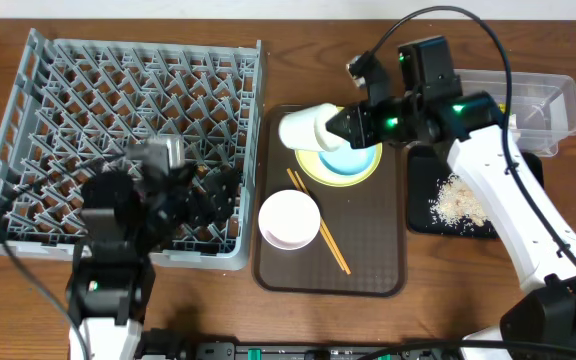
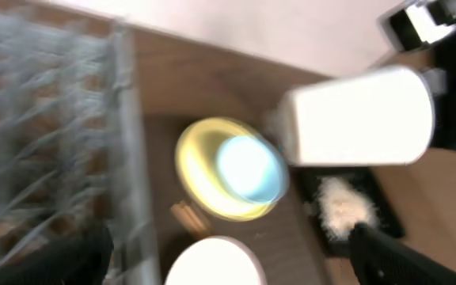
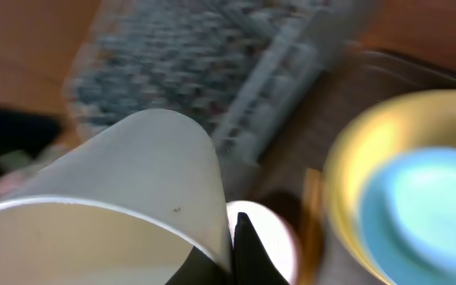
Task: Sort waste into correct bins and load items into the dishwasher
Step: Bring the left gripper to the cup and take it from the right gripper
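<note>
1. The grey dish rack (image 1: 88, 100) takes up the left of the table, and its pegs hold no dishes that can be seen
2. The left gripper (image 1: 218, 195) hangs over the rack's lower right part. In its blurred wrist view the two dark fingers (image 2: 402, 253) stand far apart at the picture's bottom corners with nothing between them, so it is wide open and empty
3. The brown tray (image 1: 368, 250) lies just right of the rack. The white bowl (image 1: 289, 219) sits upright on its lower left part, and the chopsticks (image 1: 320, 238) lie slanted beside the bowl, one passing along its right edge
4. The white cup (image 1: 306, 127) is off the surface and turned on its side over the tray's upper left corner, near the rack's right wall, with its mouth towards the right arm
5. The yellow plate (image 1: 318, 172) rests on the upper part of the tray, with the light blue bowl (image 1: 350, 160) standing in it
6. The right gripper (image 1: 340, 125) is closed on the cup at its rim. Its wrist view shows one dark finger (image 3: 244, 253) pressed against the cup wall
7. The black tray (image 1: 423, 215) lies right of the brown one, and the rice scraps (image 1: 458, 200) are piled on it
8. The clear tub (image 1: 568, 90) stands at the far right, behind the black tray; what it holds cannot be made out
</note>
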